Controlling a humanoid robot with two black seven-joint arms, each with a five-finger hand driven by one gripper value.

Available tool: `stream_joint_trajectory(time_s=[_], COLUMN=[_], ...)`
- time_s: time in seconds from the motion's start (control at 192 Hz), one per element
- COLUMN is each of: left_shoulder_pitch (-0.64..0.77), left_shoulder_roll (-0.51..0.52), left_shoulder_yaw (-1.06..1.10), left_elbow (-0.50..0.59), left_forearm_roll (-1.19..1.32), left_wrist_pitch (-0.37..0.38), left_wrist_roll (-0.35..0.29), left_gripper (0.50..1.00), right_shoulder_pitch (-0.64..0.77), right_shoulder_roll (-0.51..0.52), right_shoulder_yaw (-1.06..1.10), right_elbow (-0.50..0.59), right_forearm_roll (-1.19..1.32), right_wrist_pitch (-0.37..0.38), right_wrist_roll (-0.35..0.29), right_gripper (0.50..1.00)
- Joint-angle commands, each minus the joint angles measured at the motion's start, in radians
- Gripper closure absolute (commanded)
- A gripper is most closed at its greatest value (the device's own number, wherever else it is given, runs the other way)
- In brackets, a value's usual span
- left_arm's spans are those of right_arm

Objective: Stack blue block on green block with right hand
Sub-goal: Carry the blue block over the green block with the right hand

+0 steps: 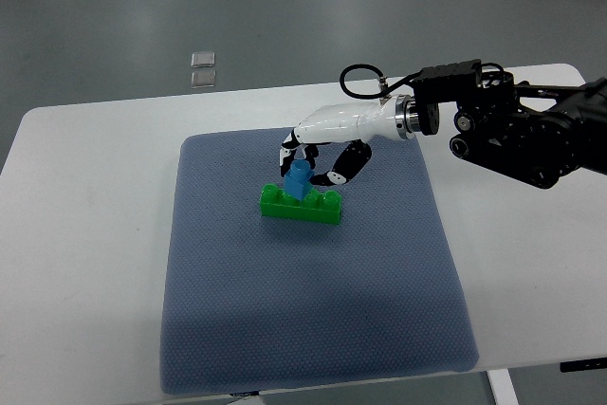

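one blue block in right robot hand, one green block

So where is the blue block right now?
Top view: the blue block is held tilted above the green block's middle, mid-mat, inside the right hand.

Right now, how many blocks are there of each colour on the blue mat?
Blue block, held in the right hand: 1
Green block, on the mat: 1
Total: 2 blocks
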Motion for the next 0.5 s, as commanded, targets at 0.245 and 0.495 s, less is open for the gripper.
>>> stream_joint_trajectory(time_s=[0.245, 0.495], left_shoulder_pitch=[0.0, 0.0], left_shoulder_roll=[0.0, 0.0], left_shoulder_yaw=[0.0, 0.0], left_elbow=[0.0, 0.0], left_forearm_roll=[0.0, 0.0], left_wrist_pitch=[0.0, 0.0], left_wrist_roll=[0.0, 0.0], left_gripper=[0.5, 0.5], right_shoulder_pitch=[-0.003, -0.005], right_shoulder_roll=[0.024, 0.032], right_shoulder_yaw=[-0.02, -0.021], right_elbow=[-0.039, -0.051], right_forearm_roll=[-0.036, -0.056], right_wrist_pitch=[-0.029, -0.029], right_wrist_roll=[0.002, 0.002], right_gripper=[1.0, 1.0])
